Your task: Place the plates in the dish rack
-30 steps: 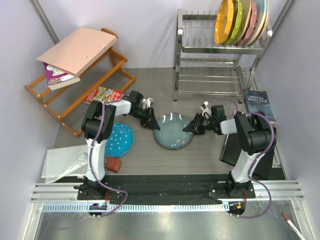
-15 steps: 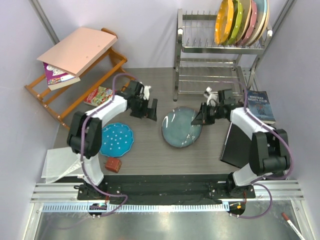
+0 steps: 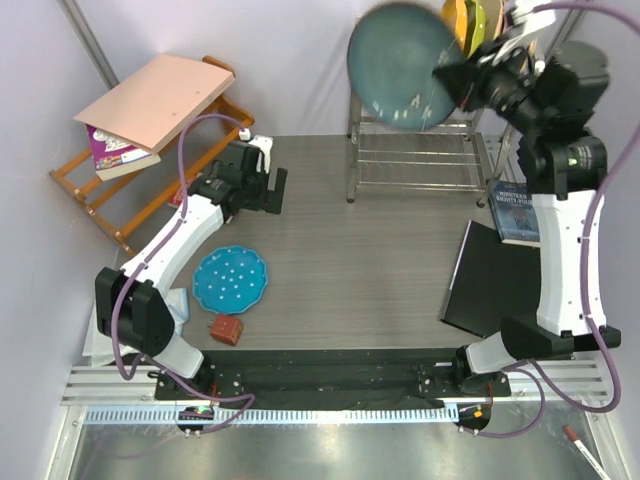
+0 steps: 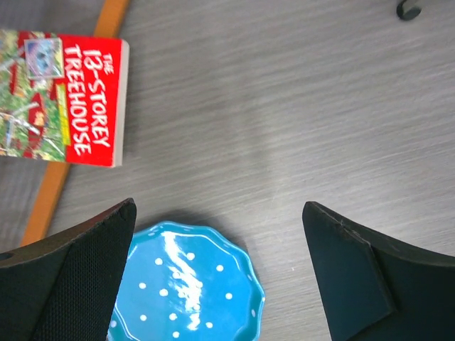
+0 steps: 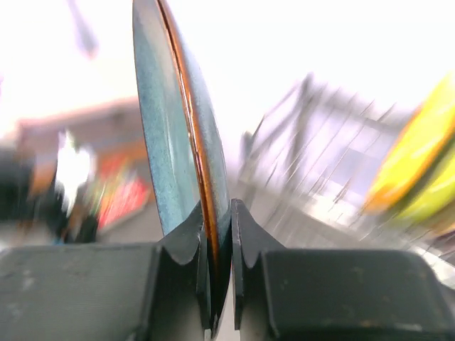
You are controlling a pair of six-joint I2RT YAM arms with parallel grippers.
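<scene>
My right gripper [image 3: 452, 80] [image 5: 219, 222] is raised high and shut on the rim of the round dark grey-blue speckled plate [image 3: 398, 65] [image 5: 165, 135], which stands on edge in front of the top tier of the chrome dish rack [image 3: 420, 152] [image 5: 323, 167]. An orange plate [image 3: 455, 14] [image 5: 419, 138] and a lime green plate [image 3: 487, 14] stand in that top tier, partly hidden. The blue scalloped plate [image 3: 231, 280] [image 4: 188, 284] lies flat on the table. My left gripper [image 3: 274, 190] [image 4: 219, 210] hovers open above the table, just beyond this plate, holding nothing.
A slanted wooden shelf [image 3: 120, 195] with a pink folder [image 3: 155, 95] and books stands at the back left. A red book [image 4: 67, 99] lies beside it. At the right lie a black folder [image 3: 492, 282] and a dark book [image 3: 517, 212]. A brown block [image 3: 226, 329] sits near the blue plate.
The right arm lifted the grey-blue plate off the table up to the rack's top tier. The left gripper let go of that plate, opened wide and drew back to the left.
</scene>
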